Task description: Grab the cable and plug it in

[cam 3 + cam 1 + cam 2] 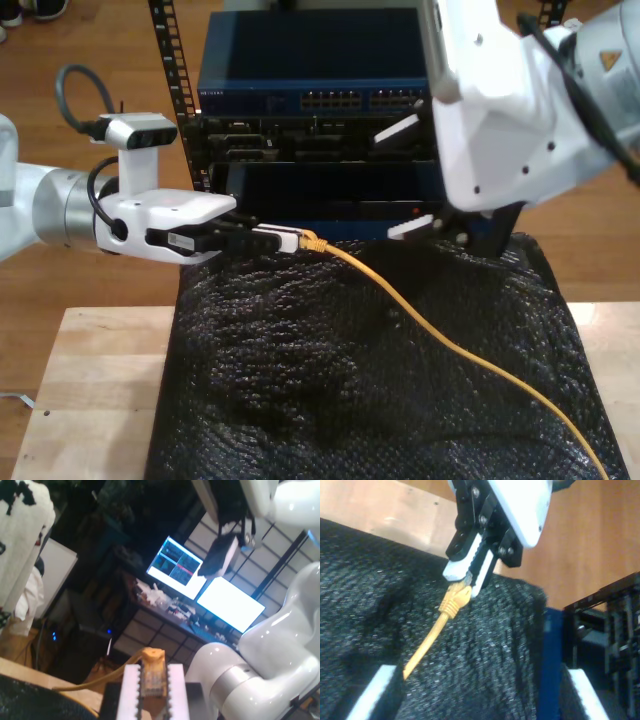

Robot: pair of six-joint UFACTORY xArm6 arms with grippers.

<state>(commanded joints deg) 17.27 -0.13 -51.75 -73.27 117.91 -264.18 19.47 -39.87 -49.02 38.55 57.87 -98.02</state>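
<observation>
My first gripper (pixel 285 239), mid-left in the exterior view, is clamped on the plug end of the cable (pixel 440 333), which trails to the lower right. My second gripper (pixel 475 690) stands released. The cable looks light and floppy, so I judge the stiff boot the best hold.

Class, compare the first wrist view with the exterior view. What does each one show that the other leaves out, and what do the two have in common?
First wrist view: two lit monitors above a cluttered desk, and white fabric with black patches.

Exterior view: a blue network switch with rows of ports in a rack, and a black textured sheet with the cable's long run trailing across it.

Both: the yellow-orange cable, its plug end pinched between the white fingers of my first gripper.
</observation>
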